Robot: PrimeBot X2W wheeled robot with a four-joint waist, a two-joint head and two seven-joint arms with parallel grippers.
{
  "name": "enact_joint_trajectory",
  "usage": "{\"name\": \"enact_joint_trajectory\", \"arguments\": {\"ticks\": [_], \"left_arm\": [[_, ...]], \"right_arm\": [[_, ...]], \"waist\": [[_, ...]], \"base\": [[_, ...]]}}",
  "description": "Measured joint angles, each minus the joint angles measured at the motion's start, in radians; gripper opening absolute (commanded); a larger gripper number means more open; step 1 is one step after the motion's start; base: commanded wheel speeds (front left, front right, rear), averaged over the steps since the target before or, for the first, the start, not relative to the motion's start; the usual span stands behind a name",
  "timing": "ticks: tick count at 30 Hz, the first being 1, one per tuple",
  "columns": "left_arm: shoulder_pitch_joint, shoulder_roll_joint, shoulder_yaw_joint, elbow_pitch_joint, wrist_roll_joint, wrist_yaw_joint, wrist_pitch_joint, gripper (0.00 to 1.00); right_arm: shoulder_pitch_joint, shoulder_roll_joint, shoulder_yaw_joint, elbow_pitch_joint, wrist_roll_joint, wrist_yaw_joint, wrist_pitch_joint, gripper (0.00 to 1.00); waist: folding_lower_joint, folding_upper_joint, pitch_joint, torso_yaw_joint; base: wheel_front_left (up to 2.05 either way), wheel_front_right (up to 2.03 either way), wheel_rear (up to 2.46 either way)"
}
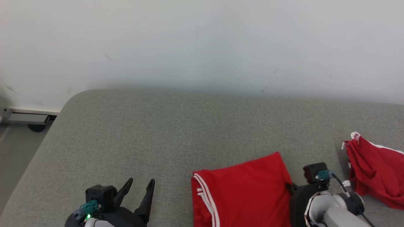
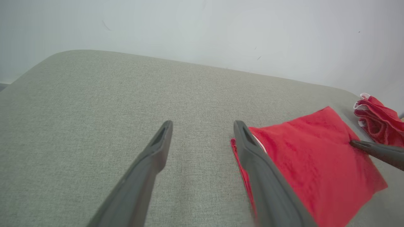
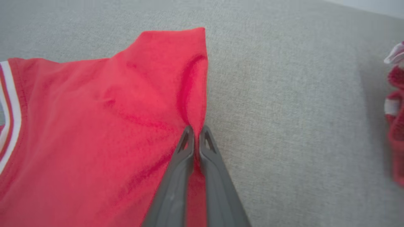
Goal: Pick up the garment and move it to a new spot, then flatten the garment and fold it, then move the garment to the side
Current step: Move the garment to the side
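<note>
light: bright, even, diffuse | wall (image 1: 202, 41): washed out pale, with a faint green cast mid-frame in head view | shadows: soft; a dim band on the worktop (image 1: 126, 142) beside the crumpled red cloth (image 1: 375, 173) | focus: right wrist view soft, folded red garment (image 3: 94, 126) smeared, cloth at right edge blurred | distortion: worktop's far edge bows in left wrist view
</note>
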Motion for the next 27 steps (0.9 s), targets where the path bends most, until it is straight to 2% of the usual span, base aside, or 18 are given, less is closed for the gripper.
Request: {"name": "enact_joint_trajectory", "arguments": {"ticks": [7,14,22,27], "left_arm": [[0.022,-0.001,0.006,-0.008,-0.001,0.004,-0.005,1.00],[0.020,-0.015,0.006,-0.011,-0.003,0.005,-0.009,1.00],[0.018,-0.019,0.002,-0.010,-0.003,0.005,-0.009,1.00],[0.016,-0.019,0.002,-0.009,-0.002,0.005,-0.009,1.00]], "right_arm": [[-0.027,-0.144,-0.083,-0.146,-0.082,0.000,0.020,0.00],[-0.034,-0.227,-0.205,-0.296,-0.140,0.000,0.098,0.00],[-0.007,-0.271,-0.355,-0.465,-0.223,0.000,0.226,0.00],[0.020,-0.275,-0.430,-0.556,-0.261,0.000,0.321,0.00]], "waist": [[0.0000,0.0000,0.007,-0.025],[0.0000,0.0000,0.015,-0.052],[0.0000,0.0000,0.021,-0.066],[0.0000,0.0000,0.024,-0.071]], "base": [[0.00,0.00,0.00],[0.00,0.00,0.00],[0.00,0.00,0.00],[0.00,0.00,0.00]]}}
